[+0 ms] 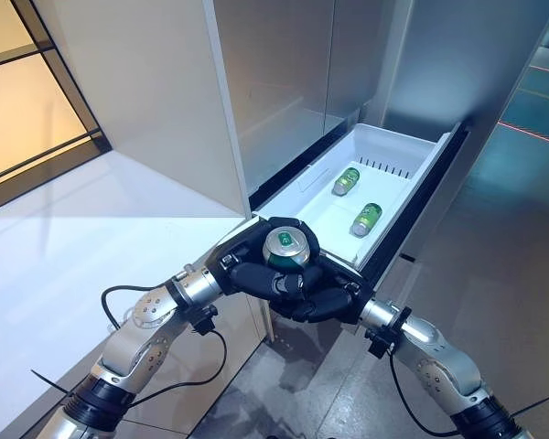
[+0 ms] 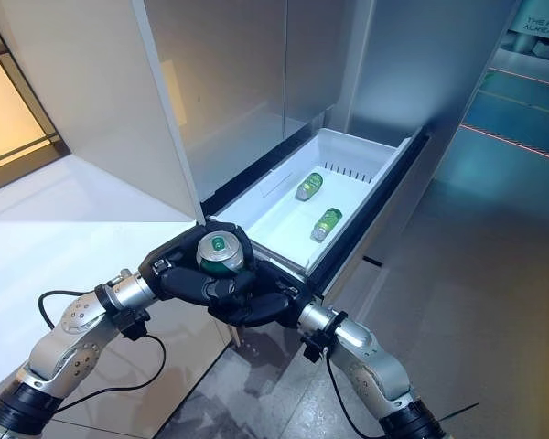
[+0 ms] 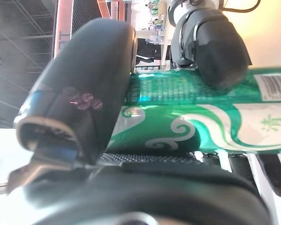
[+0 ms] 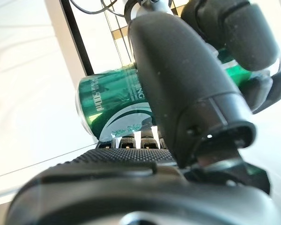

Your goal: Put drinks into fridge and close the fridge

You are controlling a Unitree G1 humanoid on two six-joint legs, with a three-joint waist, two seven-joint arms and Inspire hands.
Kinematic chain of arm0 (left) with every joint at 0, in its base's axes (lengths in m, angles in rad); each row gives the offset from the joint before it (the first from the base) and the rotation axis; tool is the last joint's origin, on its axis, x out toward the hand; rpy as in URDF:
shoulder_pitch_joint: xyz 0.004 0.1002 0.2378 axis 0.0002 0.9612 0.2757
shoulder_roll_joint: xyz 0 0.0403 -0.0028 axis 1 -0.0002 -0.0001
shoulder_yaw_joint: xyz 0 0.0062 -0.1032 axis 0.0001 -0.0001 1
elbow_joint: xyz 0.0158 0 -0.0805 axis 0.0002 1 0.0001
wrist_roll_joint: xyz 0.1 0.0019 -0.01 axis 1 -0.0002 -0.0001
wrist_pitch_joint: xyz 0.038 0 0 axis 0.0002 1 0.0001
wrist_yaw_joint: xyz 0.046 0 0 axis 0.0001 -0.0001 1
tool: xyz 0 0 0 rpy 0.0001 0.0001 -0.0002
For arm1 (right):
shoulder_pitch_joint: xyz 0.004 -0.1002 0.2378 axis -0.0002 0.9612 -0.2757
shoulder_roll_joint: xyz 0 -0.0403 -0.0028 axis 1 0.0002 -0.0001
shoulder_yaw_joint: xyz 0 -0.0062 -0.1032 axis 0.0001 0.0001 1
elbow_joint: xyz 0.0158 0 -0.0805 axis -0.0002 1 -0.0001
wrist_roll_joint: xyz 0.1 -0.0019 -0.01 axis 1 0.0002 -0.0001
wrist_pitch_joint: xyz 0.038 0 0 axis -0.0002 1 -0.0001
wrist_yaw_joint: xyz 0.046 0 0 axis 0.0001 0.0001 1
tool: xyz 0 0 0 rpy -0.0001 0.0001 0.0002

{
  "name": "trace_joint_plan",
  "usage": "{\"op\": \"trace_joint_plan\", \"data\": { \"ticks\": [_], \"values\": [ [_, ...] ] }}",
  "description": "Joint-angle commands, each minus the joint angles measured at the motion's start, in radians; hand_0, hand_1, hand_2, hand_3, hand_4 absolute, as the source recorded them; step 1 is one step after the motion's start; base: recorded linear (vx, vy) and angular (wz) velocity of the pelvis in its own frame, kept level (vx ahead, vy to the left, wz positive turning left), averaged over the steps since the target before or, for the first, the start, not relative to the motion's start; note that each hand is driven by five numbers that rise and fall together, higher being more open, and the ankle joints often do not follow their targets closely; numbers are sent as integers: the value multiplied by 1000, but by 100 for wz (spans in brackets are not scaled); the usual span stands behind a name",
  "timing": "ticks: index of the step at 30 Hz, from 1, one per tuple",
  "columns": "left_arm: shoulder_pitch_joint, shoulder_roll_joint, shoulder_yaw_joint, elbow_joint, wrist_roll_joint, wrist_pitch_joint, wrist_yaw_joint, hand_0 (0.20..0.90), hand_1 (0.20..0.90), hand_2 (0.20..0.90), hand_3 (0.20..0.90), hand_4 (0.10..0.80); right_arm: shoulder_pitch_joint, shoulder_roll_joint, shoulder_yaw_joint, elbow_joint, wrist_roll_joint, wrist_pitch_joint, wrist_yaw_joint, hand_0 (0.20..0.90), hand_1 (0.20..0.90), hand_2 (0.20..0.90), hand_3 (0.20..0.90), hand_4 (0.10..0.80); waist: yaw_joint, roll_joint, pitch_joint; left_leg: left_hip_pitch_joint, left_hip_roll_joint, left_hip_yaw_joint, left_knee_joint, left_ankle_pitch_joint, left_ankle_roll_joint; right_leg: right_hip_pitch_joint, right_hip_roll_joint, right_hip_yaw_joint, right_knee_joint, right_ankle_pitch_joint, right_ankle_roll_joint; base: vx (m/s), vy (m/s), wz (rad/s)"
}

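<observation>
A green can (image 1: 286, 245) stands upright between both hands, just in front of the near corner of the open white fridge drawer (image 1: 398, 146). My left hand (image 1: 247, 265) is curled round it from the left, my right hand (image 1: 325, 300) from the right and below. The can also shows in the left wrist view (image 3: 192, 117) and the right wrist view (image 4: 110, 101), with thumb and fingers wrapped on it. Two more green cans (image 1: 346, 181) (image 1: 367, 219) lie on their sides inside the drawer.
The grey fridge front (image 1: 284, 82) rises behind the drawer. A white counter (image 1: 64, 247) lies to the left. Grey floor (image 1: 494, 265) spreads to the right of the drawer.
</observation>
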Motion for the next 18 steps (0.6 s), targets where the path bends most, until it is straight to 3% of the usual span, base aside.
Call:
{"op": "trace_joint_plan", "data": {
  "ticks": [1,9,15,16,17,18],
  "values": [
    [-183,-39,30,-82,-63,-101,16,300,300,300,200,100,-154,62,41,-176,180,-25,69,900,900,900,900,800,-3,-31,-48,27,-32,29,8,-76,18,-23,10,25,45,-25,42,0,0,0],
    [-194,-42,-4,-72,-110,-109,40,300,300,300,200,100,-186,43,95,-195,218,24,66,900,900,900,900,800,-1,-38,-51,25,-31,31,11,-73,14,-24,11,24,46,-23,44,0,0,0],
    [-184,-78,-14,-103,-191,-115,1,300,300,300,200,100,-174,65,107,-175,269,27,51,900,900,900,900,800,0,-39,-55,25,-29,30,8,-71,13,-23,12,21,42,-20,43,0,0,0],
    [-183,-87,-18,-107,-202,-119,-2,300,300,300,200,100,-173,73,109,-174,282,24,47,561,561,561,505,405,0,-40,-54,25,-30,29,8,-71,13,-23,12,21,41,-20,43,0,0,0],
    [-182,-97,-23,-112,-218,-124,-6,300,300,300,200,100,-172,83,113,-172,293,16,43,561,561,561,505,405,0,-40,-53,24,-30,28,8,-71,13,-23,13,22,40,-19,43,0,0,0],
    [-182,-103,-26,-114,-224,-126,-8,300,300,300,200,100,-172,88,115,-172,302,10,41,305,305,305,205,105,0,-40,-53,25,-31,27,8,-71,13,-23,13,22,40,-19,43,0,0,0]
  ]
}}
